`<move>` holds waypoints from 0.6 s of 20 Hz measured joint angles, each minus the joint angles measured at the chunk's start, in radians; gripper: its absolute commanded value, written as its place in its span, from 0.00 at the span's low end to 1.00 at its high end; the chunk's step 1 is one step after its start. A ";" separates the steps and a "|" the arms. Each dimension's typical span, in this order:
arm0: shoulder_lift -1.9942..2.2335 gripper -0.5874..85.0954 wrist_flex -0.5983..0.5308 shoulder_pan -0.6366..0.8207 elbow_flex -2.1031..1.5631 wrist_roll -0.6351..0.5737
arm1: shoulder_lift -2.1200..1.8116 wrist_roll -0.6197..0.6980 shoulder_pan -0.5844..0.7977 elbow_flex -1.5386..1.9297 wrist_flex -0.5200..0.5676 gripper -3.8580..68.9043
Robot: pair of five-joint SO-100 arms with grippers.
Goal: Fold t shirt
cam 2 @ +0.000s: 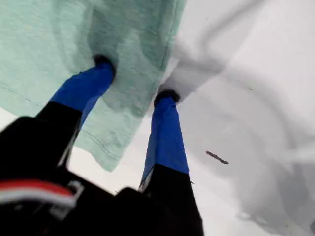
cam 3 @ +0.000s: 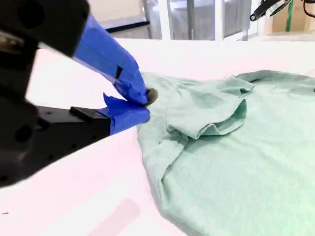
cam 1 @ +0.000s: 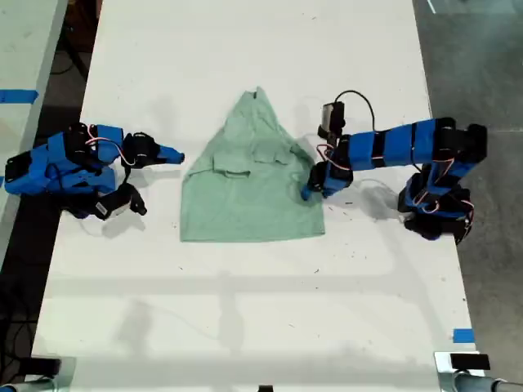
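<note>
No brand, label or readable writing is seen on anything. The t shirt is laid on the white surface near its middle, neck pointed to the exterior view's top, both sleeves folded in over the chest, hem spread flat and smooth.

My first gripper is placed at the shirt's edge on the exterior view's right, low down near the hem. In the first wrist view its jaws are seen apart: one blue fingertip is pressed on the cloth, the other sits just off the cloth's edge on the bare surface, so the edge is straddled, not clamped.

My second gripper is kept at the exterior view's left, just beside the shirt's shoulder edge. In the second wrist view its jaws are shut at the tips, just off the cloth's edge; no cloth is pinched.

Blue tape is stuck near the surface's corner at the exterior view's lower right.
</note>
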State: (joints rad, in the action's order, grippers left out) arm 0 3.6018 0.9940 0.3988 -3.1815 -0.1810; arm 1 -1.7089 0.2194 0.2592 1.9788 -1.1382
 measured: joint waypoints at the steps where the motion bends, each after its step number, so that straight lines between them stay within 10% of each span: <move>1: 0.000 0.01 0.000 0.000 0.000 0.000 | 0.000 -0.008 0.000 0.002 0.005 0.06; 12: 0.000 0.01 0.000 0.000 0.000 0.000 | 0.041 0.028 -0.018 -0.385 -0.342 0.06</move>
State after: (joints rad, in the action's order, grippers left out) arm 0 3.6018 0.9940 0.3988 -3.1815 -0.1810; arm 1 -1.6674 0.2470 0.2408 1.5938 -1.4803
